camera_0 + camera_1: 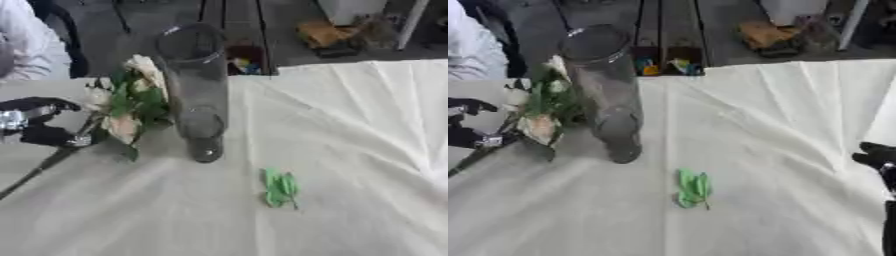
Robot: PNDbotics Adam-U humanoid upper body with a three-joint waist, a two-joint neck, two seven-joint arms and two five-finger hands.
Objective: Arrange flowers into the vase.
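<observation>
Left hand, one flower stem, one vase, perhaps.

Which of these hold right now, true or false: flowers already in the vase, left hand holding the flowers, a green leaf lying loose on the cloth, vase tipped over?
1. The flowers stand inside the vase. False: they are outside it, on its left.
2. The left hand holds the flowers by the stem. False: it is open at the stem.
3. A green leaf lies loose on the cloth. True.
4. The vase lies tipped over. False: it stands upright.
5. The right hand touches the vase. False: it is far off at the right edge.
</observation>
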